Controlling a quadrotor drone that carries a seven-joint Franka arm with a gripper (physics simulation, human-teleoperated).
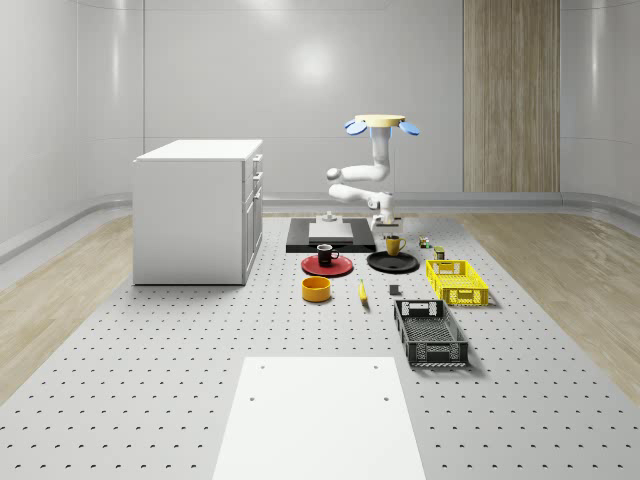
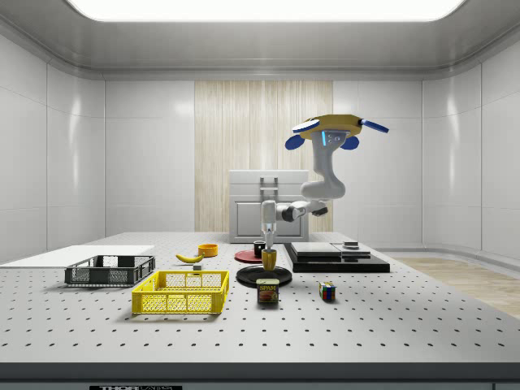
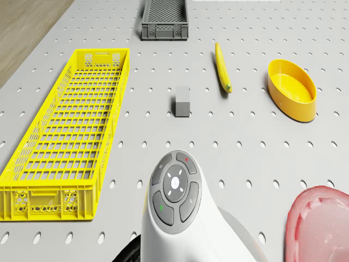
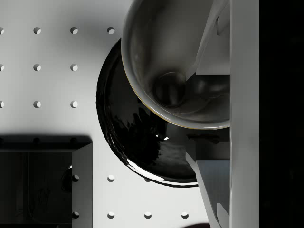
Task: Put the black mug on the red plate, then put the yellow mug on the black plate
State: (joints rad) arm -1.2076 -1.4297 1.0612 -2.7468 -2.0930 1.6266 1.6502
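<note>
My drone (image 2: 329, 126) has a tan body and blue rotors; my arm (image 1: 362, 180) is glossy white, with grey wrist buttons.

I see a grey perforated worktop (image 1: 150, 380) covering the middle of the room, with wood-plank flooring (image 1: 60, 290) along both sides. The walls (image 1: 300, 80) are pale glossy panels; one vertical wood-grain panel (image 1: 510, 95) breaks the far wall. A white drawer cabinet (image 1: 198, 212) stands toward the worktop's far left. A white sheet (image 1: 318, 415) lies at the near edge. The side view shows a bright ceiling light panel (image 2: 260, 8).
</note>
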